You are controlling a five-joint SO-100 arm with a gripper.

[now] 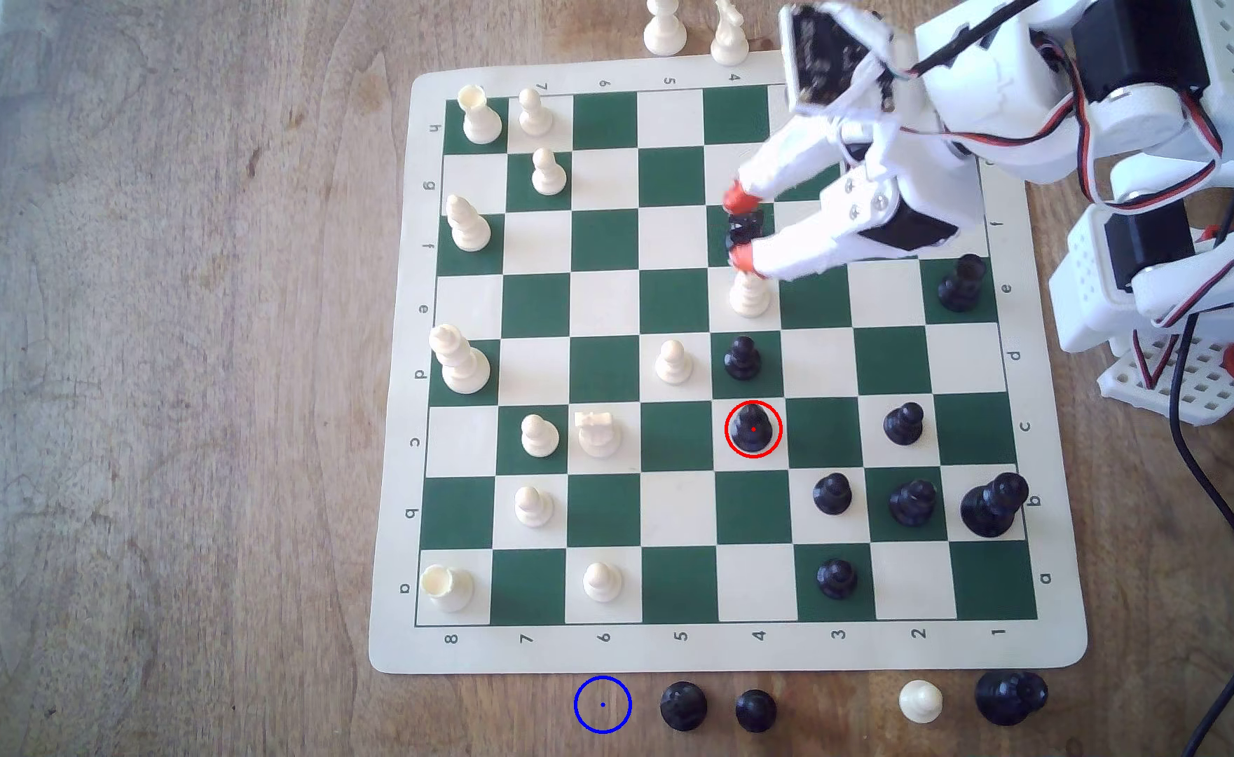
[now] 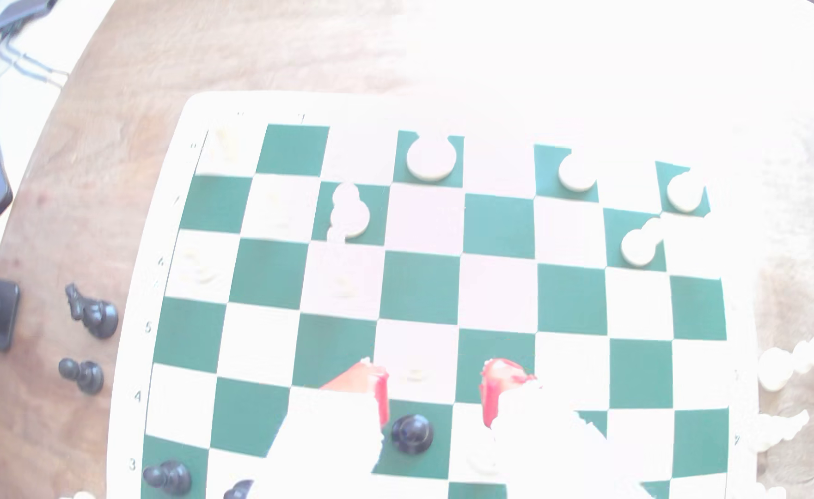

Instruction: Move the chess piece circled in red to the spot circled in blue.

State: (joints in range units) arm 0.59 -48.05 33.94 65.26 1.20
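The chess piece circled in red (image 1: 753,429) is a black bishop standing upright on a white square of the green-and-cream board (image 1: 672,648). The spot circled in blue (image 1: 603,704) lies on bare wood just below the board's near edge in the exterior view. My gripper (image 1: 740,227) (image 2: 436,391) hangs open over the same column, about three squares above the bishop in the exterior view. Its red fingertips (image 1: 737,198) are spread partway. A dark piece (image 1: 745,231) shows between them there, while the wrist view shows a white piece and a black pawn between the tips.
A white piece (image 1: 748,295) and a black pawn (image 1: 742,358) (image 2: 412,434) stand between my gripper and the circled bishop. Beside the blue ring stand two black pieces (image 1: 683,706) (image 1: 754,710), then a white pawn (image 1: 919,701) and a large black piece (image 1: 1010,697). A black cable (image 1: 1218,509) runs down the exterior view's right.
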